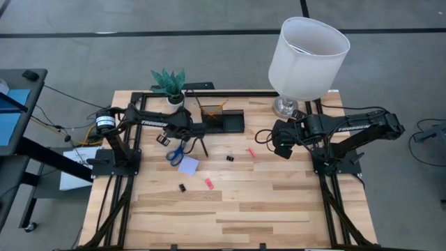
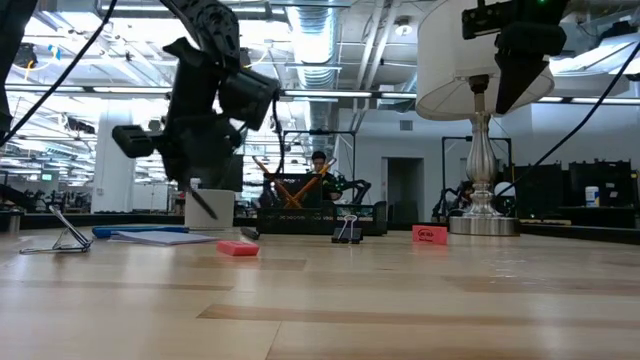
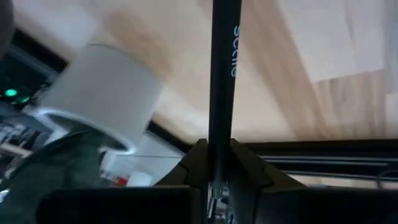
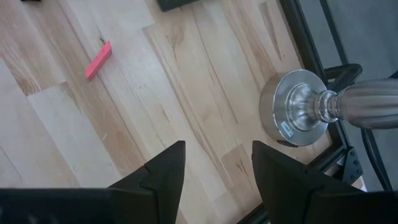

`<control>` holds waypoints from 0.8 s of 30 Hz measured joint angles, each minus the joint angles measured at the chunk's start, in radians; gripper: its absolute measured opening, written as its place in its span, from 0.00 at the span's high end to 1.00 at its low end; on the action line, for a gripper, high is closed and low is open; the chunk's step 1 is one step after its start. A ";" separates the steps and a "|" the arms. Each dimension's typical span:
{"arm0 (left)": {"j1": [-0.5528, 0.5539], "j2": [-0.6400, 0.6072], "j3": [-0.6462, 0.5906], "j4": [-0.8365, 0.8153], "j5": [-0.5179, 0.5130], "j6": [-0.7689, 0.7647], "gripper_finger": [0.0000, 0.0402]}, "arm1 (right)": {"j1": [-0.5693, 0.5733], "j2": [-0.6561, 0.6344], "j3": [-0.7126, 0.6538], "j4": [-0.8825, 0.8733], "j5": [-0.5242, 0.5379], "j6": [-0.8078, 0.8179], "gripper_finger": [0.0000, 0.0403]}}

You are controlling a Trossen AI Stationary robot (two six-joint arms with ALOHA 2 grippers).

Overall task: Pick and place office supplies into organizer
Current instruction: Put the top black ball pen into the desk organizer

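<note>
My left gripper [image 1: 197,132] hangs just left of the black organizer [image 1: 224,121], shut on a black pen [image 3: 219,93]. The organizer's cup section holds two orange pens [image 1: 210,109]. On the table lie blue-handled scissors [image 1: 174,154], a lavender note pad [image 1: 188,165], two black clips [image 1: 182,187] [image 1: 228,157] and two pink pieces [image 1: 208,183] [image 1: 251,152]. My right gripper [image 4: 217,168] waits open above bare wood beside the lamp base. My left gripper pinches the pen's shaft [image 3: 217,152] between its two fingers, close to one end. The pen runs on past the fingertips, slanting down toward the table's near side [image 1: 205,150]. In the low view it hangs clear of the table [image 2: 207,205].
A white potted plant [image 1: 171,87] stands at the far edge, left of the organizer. A lamp with a wide white shade [image 1: 308,49] and a silver base [image 4: 297,115] stands at the far right. Black frame rails [image 1: 230,93] border the far edge and both sides.
</note>
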 joint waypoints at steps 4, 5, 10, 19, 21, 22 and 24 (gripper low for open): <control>-0.015 0.000 0.062 -0.042 -0.032 0.001 0.95 | 0.000 0.000 0.000 0.000 0.000 0.000 0.56; -0.019 0.000 0.081 -0.053 -0.046 0.002 0.95 | 0.000 0.000 0.000 0.000 0.000 0.000 0.56; -0.034 0.000 0.190 -0.095 -0.153 0.006 0.95 | 0.000 0.000 0.000 0.000 0.000 0.000 0.56; -0.032 0.000 0.368 -0.029 -0.319 0.132 0.95 | 0.000 0.000 0.000 0.000 0.000 0.000 0.56; -0.031 0.000 0.381 0.011 -0.350 0.183 0.95 | 0.000 0.000 0.000 0.000 0.000 0.000 0.56; -0.030 0.000 0.382 0.041 -0.363 0.219 0.95 | 0.000 0.000 0.000 0.000 0.000 0.000 0.56; -0.028 0.001 0.382 0.092 -0.383 0.286 0.95 | 0.000 0.000 0.000 0.000 0.000 -0.001 0.56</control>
